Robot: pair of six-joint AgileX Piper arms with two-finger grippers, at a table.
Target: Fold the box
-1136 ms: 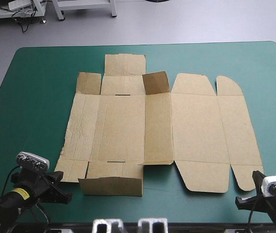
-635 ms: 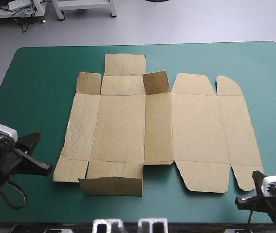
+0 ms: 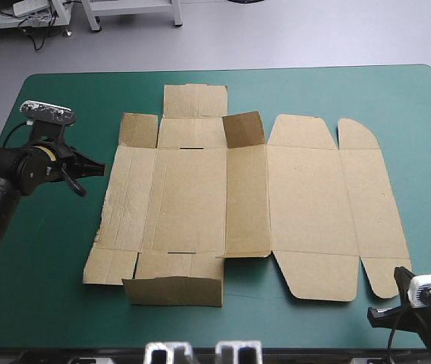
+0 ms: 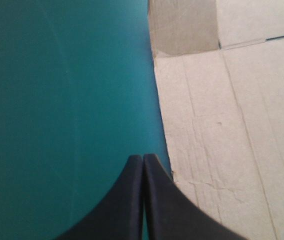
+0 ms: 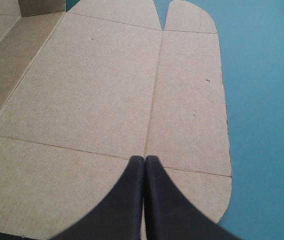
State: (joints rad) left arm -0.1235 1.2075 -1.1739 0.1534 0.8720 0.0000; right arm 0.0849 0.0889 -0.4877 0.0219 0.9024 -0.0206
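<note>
One flat brown box (image 3: 306,197); creased board w/ rounded flaps.

the box (image 3: 306,197) lies spread across the middle of the worktop (image 3: 48,303), with one flap raised at its near edge. the left pincer (image 3: 98,168) is just beside the box's left edge. the right pincer (image 5: 144,160) is over the box's near right corner.

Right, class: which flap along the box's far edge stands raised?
The darker flap, third from the left; the other four lie flat.
</note>
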